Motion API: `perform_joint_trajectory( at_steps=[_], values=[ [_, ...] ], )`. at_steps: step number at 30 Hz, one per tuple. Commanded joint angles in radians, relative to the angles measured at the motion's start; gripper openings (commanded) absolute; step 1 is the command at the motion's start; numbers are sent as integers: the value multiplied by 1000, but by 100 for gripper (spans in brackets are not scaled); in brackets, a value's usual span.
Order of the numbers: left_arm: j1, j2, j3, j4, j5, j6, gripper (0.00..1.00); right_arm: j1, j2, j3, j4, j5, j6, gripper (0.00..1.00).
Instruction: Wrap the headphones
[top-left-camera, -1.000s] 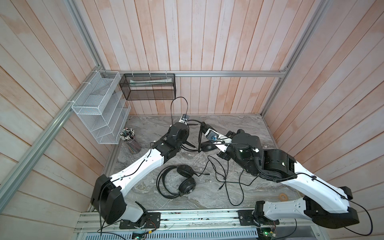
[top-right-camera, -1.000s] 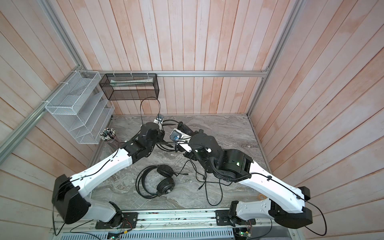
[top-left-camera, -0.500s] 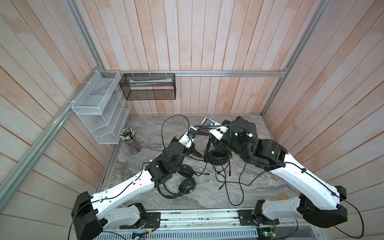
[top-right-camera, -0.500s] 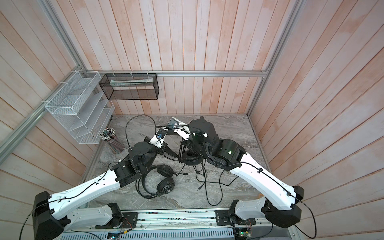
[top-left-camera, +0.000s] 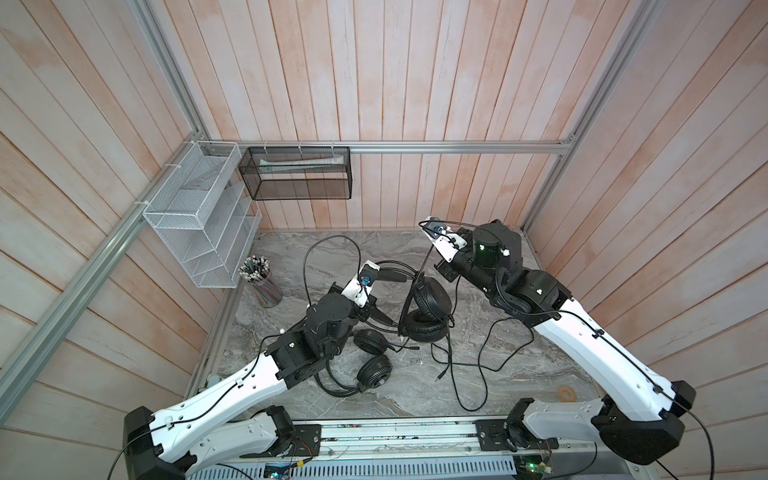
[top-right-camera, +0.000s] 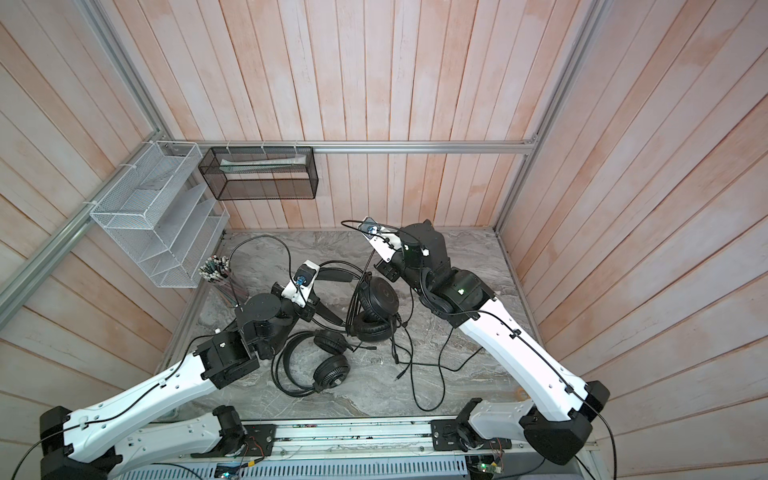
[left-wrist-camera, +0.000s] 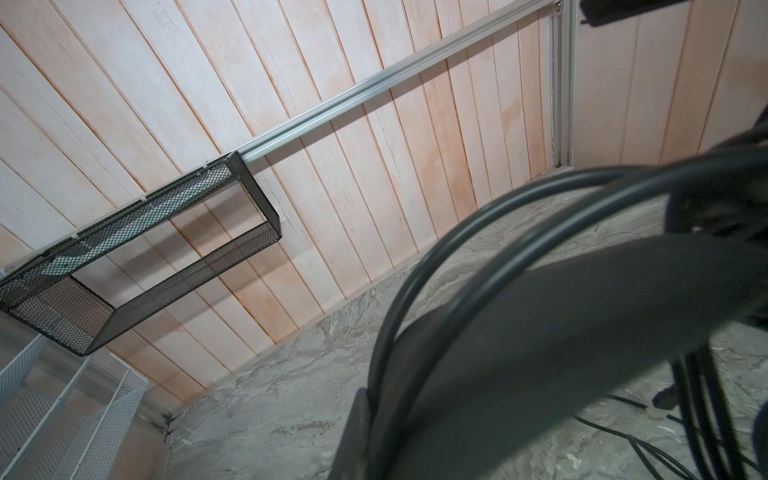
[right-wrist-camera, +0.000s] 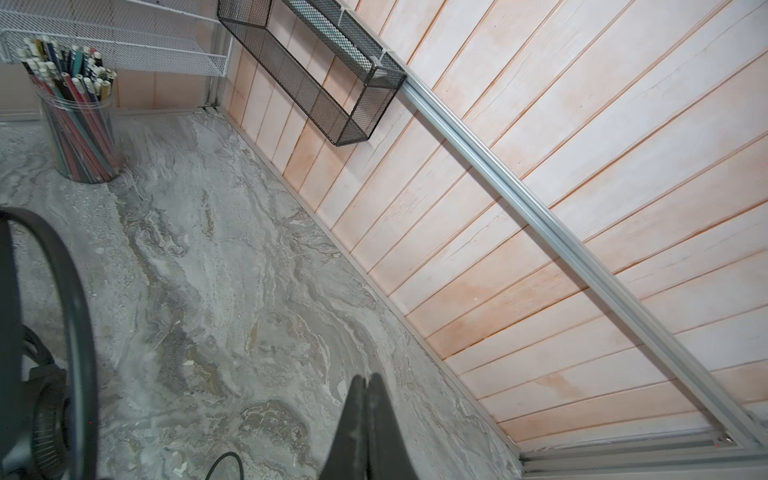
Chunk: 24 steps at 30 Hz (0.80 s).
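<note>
My left pincer (left-wrist-camera: 368, 395) is shut tight. It pinches the thin wire headband (left-wrist-camera: 457, 232) of one headset (top-left-camera: 432, 297). From my left wrist I see the two wires bend right across my view, big and blurry. A wide dark strap (left-wrist-camera: 561, 332) sits under them. I can only see a bit of one finger there.

This headset is near the middle of the grey table (top-left-camera: 540, 361). Its two round ear cups sit close together, down low. The headband leans up and over to my left pincer.

My right pincer (right-wrist-camera: 366, 381) is shut too. Its two fingers (right-wrist-camera: 353, 415) press flat together, and I see nothing between them. It hangs in the air over the back of the table, near the wall. In a top view a thin black line (top-right-camera: 366, 262) runs from the headset up toward it. I cannot tell if my right pincer holds that line.

The other headset (top-left-camera: 376, 372) lies flat on the table, just beside my left arm and next to the first one.

Long black cables (top-left-camera: 452, 374) lie in loose loops on the table, to the right of both headsets.

A cup of pencils (top-left-camera: 262, 282) stands at the back left, under a white wire shelf (top-left-camera: 199, 232). A black mesh basket (top-left-camera: 299, 178) hangs on the back wall.
</note>
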<state>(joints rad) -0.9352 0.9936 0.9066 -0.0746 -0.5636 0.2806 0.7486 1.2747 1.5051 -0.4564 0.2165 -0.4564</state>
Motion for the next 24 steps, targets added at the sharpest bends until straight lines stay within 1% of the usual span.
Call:
perform_joint_trajectory(
  at_steps=[1,3,5,7,10,12,15,19,21,24],
  values=[
    [-11,-41,23,-143,127,-52,0,-74,18,5,178,-12,75,0],
    [-11,-55,37,-161,156,-89,0,-105,30,-13,198,-57,101,0],
    [-11,-71,61,-172,185,-130,0,-135,32,-57,248,-127,139,1],
    [-11,-83,98,-185,228,-177,0,-157,31,-110,299,-206,174,4],
    [-11,-92,164,-204,283,-242,0,-190,31,-177,364,-283,218,11],
    [-11,-97,204,-217,307,-278,0,-219,21,-222,411,-336,247,15],
    [-11,-104,256,-229,335,-326,0,-265,-3,-322,494,-459,287,19],
    [-11,-87,334,-249,371,-400,0,-293,-15,-427,606,-610,338,29],
    [-11,-70,374,-263,395,-426,0,-293,-8,-472,654,-646,354,31],
    [-11,-40,445,-300,398,-452,0,-295,-3,-531,721,-661,382,31]
  ],
)
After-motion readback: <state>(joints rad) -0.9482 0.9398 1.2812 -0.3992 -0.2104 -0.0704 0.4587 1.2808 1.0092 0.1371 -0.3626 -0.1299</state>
